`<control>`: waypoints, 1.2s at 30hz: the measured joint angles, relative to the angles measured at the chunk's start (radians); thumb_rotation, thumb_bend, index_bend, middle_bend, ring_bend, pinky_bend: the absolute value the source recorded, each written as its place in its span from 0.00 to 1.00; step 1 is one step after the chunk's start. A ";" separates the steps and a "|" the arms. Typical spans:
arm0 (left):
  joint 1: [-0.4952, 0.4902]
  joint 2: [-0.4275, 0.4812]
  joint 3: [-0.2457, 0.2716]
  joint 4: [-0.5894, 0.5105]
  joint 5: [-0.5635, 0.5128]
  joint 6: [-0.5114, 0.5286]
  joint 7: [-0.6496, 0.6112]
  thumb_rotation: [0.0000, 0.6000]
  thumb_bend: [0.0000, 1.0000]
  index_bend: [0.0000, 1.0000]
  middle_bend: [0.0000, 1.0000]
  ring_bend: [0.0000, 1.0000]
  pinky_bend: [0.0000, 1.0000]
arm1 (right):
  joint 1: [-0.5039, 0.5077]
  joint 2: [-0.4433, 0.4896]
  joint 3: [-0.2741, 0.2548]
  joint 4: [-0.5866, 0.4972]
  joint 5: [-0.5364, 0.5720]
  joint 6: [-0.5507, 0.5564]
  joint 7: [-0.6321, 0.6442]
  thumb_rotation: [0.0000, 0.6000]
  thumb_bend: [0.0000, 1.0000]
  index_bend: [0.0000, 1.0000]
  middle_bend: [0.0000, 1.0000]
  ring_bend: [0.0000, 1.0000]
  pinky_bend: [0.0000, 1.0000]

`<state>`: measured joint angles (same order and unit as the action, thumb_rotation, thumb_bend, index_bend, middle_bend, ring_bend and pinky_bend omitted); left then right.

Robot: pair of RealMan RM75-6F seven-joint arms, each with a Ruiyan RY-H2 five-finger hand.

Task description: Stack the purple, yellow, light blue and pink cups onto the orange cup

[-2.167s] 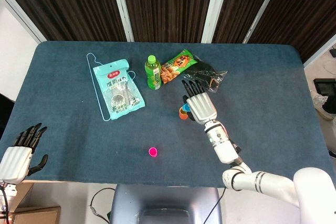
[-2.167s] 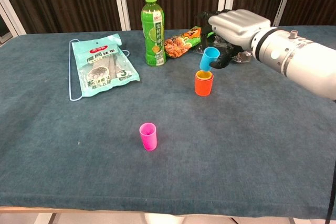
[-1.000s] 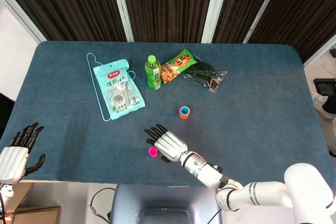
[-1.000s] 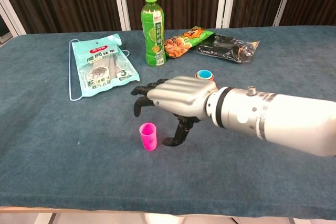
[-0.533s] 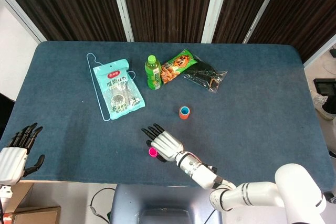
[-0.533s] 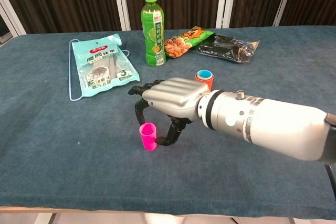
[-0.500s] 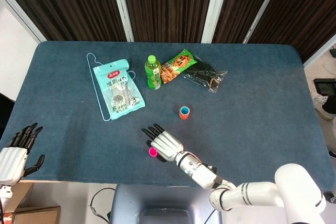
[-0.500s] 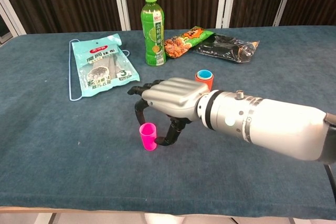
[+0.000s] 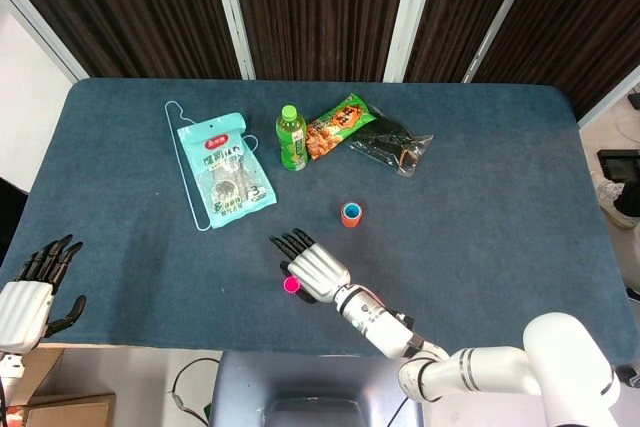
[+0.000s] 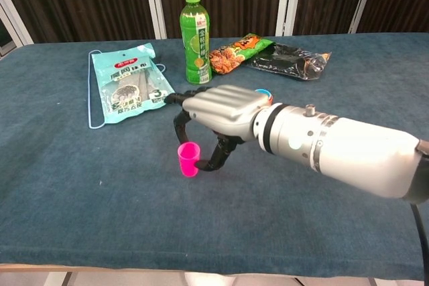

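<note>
Dark blue cloth covers the table (image 9: 520, 147), which stands before brown curtain panels. Nearest the robot, off the near left corner, the left hand (image 9: 28, 292) hangs with its fingers apart, holding nothing and well apart from every cup.

Close to the middle of the near edge stands the pink cup (image 10: 188, 159), upright with its mouth up. The right hand (image 10: 218, 120) arches over it from the right, palm down, dark fingers (image 10: 179, 125) curled behind the cup and the thumb touching its right side. It looks like a pinch on the cup, though from the chest view I cannot tell whether the cup has left the cloth. The right hand is plainly the nearer one for this cup.

Farther in and to the right, toward the table's centre, is the orange cup (image 9: 351, 214) with the light blue cup (image 10: 262, 92) nested in its top; purple and yellow cannot be made out. So the carry runs away from the near edge and rightward, over open cloth.

Beyond, toward the far edge, the green bottle (image 10: 194, 29), snack bag (image 10: 236, 51), dark packet (image 10: 288, 60) and teal pouch (image 10: 129, 85) lie clear of that path.
</note>
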<state>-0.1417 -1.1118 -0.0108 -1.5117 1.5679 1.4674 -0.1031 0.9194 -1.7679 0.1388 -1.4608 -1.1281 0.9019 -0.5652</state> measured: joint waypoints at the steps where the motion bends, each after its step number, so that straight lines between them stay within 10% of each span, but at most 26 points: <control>1: 0.001 0.001 0.001 0.000 0.002 0.002 0.000 1.00 0.39 0.00 0.00 0.00 0.14 | -0.004 0.001 0.005 0.000 -0.009 0.017 0.007 1.00 0.47 0.65 0.09 0.00 0.00; 10: -0.001 -0.002 0.000 -0.001 -0.001 -0.003 0.008 1.00 0.39 0.00 0.00 0.00 0.15 | -0.059 0.024 0.102 0.094 -0.062 0.232 0.030 1.00 0.47 0.65 0.10 0.00 0.00; 36: -0.013 -0.013 0.000 0.001 -0.006 -0.025 0.026 1.00 0.39 0.00 0.00 0.00 0.15 | -0.061 0.041 0.135 0.202 0.134 0.125 -0.065 1.00 0.47 0.65 0.11 0.00 0.00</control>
<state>-0.1543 -1.1248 -0.0104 -1.5102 1.5617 1.4424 -0.0774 0.8586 -1.7265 0.2735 -1.2588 -0.9942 1.0264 -0.6302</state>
